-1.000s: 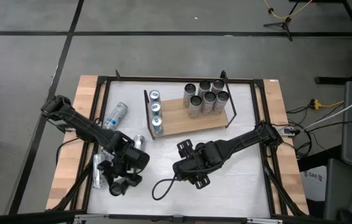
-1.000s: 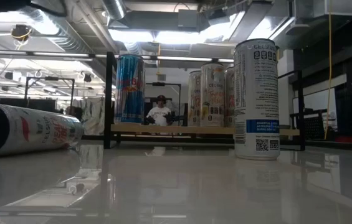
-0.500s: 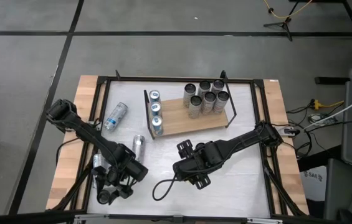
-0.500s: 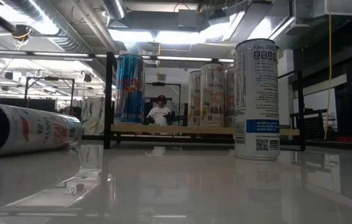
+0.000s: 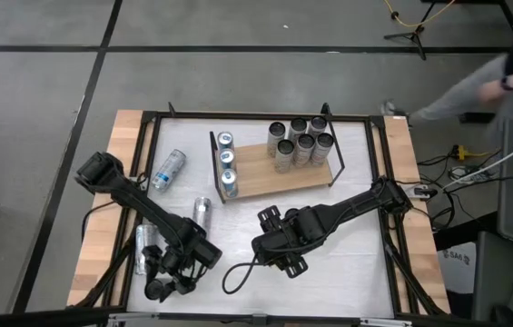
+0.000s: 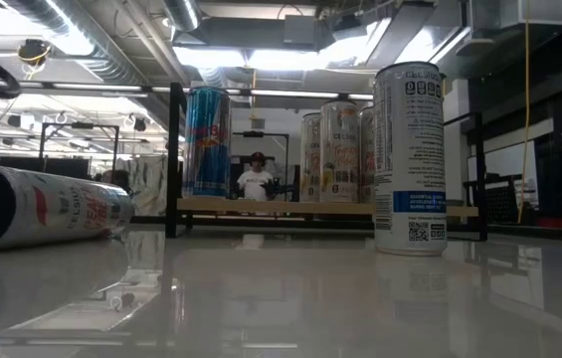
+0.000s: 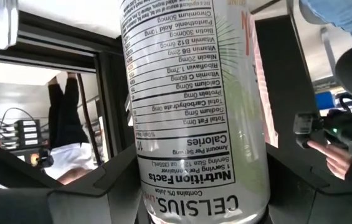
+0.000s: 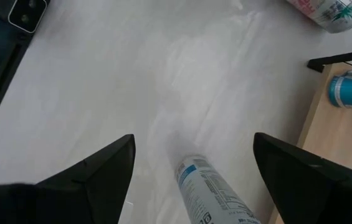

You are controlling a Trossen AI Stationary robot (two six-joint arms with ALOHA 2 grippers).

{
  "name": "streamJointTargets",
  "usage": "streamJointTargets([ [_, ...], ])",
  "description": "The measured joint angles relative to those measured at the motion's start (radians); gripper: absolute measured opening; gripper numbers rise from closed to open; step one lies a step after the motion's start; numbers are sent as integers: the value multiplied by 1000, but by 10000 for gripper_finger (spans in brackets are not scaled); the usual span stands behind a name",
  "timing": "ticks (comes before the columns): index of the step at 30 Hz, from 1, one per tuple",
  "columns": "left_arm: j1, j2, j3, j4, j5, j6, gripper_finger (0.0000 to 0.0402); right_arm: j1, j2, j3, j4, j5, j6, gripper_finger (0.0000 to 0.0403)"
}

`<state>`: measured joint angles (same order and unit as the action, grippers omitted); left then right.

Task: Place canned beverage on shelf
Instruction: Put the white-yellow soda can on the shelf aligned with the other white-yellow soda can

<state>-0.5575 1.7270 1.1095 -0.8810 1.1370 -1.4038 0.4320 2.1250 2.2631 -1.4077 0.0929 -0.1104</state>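
Step in hand: pick-up done by our read, carry to the shelf not yet begun.

Near, front-left corner of the bench (image 5: 347, 263): left gripper (image 5: 167, 277) is closed around a Celsius can (image 7: 194, 124). In its wrist view the can fills the gap, one dark finger (image 7: 95, 186) hard against each side. We judge it a firm grip. We can't tell from above whether the can is clear of the bench yet.

Right gripper (image 5: 268, 218) waits near mid-bench, fingers spread wide, holding nothing. An upright can (image 5: 202, 211) stands just ahead of it, apart from both fingers.

Further back, by the left edge: one can lying on its side (image 5: 168, 168), untouched.

Far half: the shelf (image 5: 274, 177). A row of blue-topped cans (image 5: 227, 163) sits at its left end, a cluster of grey-topped cans (image 5: 300, 141) at its far right. The middle and near edge of the board are bare.

Next move, as we see it: lift the can, swing it to the far side past the standing can and the black wire end, and set it on the bare board. Main risk: clipping the blue row or the frame.
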Motion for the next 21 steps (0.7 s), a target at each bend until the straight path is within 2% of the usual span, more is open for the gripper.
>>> streamJointTargets([
  [12, 10, 5, 0, -1, -24, 2, 292, 0, 0, 0, 0, 0, 0, 321],
  [21, 30, 4, 0, -1, -18, 0, 292, 0, 0, 0, 0, 0, 0, 321],
])
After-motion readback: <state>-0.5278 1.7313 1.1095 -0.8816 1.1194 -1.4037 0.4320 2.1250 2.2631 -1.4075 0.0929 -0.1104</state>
